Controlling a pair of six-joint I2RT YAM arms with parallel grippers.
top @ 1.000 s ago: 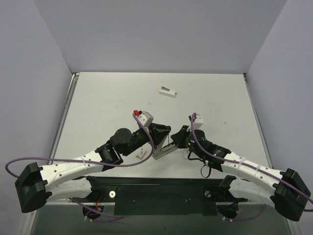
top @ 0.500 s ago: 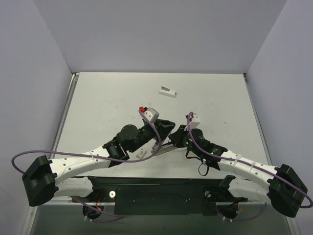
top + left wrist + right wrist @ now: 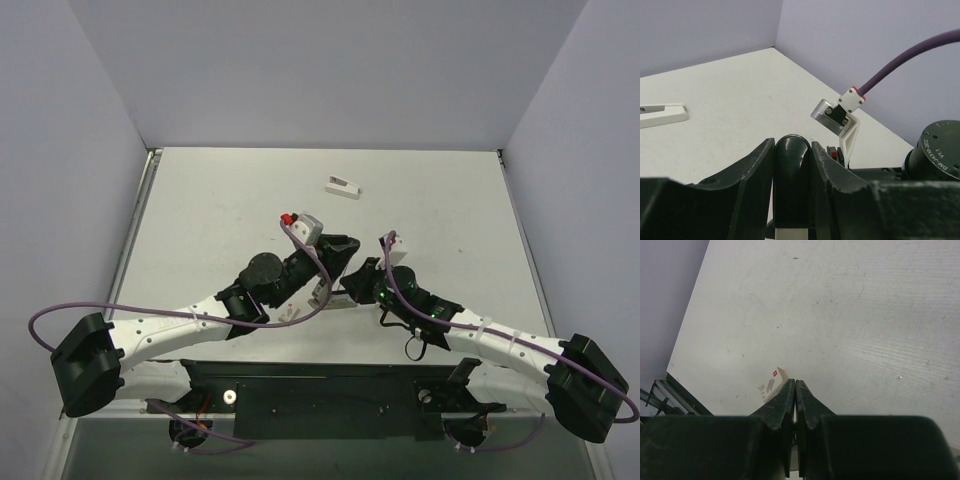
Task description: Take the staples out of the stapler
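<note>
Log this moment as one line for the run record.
left hand: gripping stapler | right hand: shut, close beside left hand | white piece: far back on table, apart from both hands

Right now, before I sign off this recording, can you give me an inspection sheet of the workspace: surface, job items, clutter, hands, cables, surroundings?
Surface: white table, lightly scuffed and speckled.
Job's things: stapler, dark, gripped between the left hand's fingers.
Clutter: small white piece lying alone at the far side; small white box with a red mark, near the front edge.
Hands: left hand shut on the stapler; right hand shut, fingers pressed together; whether it pinches anything cannot be told.
Cables: purple cable looping along each arm.
Surroundings: plain lilac walls on three sides; dark metal frame along the front, rails at the table's sides.
</note>
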